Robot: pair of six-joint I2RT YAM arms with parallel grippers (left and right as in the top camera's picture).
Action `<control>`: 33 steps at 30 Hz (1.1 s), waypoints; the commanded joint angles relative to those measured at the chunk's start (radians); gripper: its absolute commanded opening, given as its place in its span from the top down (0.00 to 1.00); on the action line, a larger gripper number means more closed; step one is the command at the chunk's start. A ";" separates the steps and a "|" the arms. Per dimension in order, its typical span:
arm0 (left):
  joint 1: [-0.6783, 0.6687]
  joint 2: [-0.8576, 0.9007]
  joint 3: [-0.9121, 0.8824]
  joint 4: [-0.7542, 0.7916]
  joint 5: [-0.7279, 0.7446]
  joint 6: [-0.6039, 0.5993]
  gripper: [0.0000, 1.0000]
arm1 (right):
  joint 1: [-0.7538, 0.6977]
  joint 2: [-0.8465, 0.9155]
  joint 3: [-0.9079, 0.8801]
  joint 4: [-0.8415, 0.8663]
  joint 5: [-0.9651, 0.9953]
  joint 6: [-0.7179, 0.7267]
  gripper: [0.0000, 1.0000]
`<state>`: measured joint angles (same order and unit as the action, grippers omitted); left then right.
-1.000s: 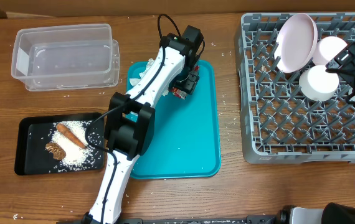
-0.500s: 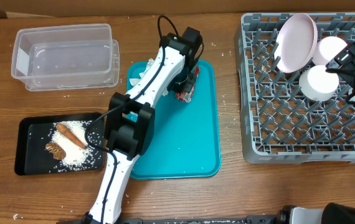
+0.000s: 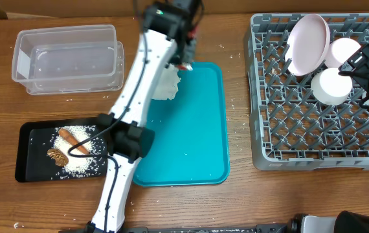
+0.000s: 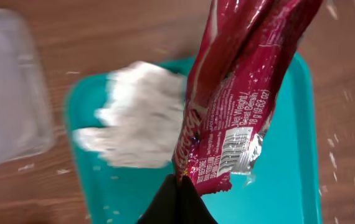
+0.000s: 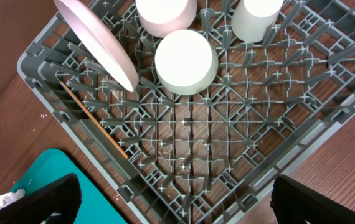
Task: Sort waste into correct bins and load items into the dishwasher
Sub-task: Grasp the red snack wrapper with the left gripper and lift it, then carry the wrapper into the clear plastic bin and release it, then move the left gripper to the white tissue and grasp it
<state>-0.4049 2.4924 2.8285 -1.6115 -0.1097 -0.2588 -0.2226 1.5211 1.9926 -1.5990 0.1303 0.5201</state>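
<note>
- One red wrapper [image 4: 240, 93] hangs pinched in your left pincer [image 4: 177, 190], up over the teal tray [image 4: 289, 174].
- Napkin [image 4: 140, 115] lies on that tray, toward the tub [image 3: 68, 58].
- Your right pincer [image 5: 177, 193] gapes wide above the rack [image 5: 240, 143].

A brown wooden bench [image 3: 236, 207] with a visible grain carries everything. Near its middle lies a teal tray [image 3: 197, 129], flat, rectangular, with rounded corners and a low raised rim, its long sides running from front to back. In the right wrist view a thin brown stick [image 5: 93, 121] lies slantwise, inside the rack, along its side wall.
</note>
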 commanded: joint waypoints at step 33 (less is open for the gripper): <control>0.298 -0.001 -0.038 -0.074 0.359 0.058 0.06 | -0.004 -0.006 0.010 0.003 0.000 0.004 0.00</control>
<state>-0.0139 2.4931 2.8593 -1.6855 0.1928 -0.3119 -0.2230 1.5211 1.9926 -1.5993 0.1303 0.5205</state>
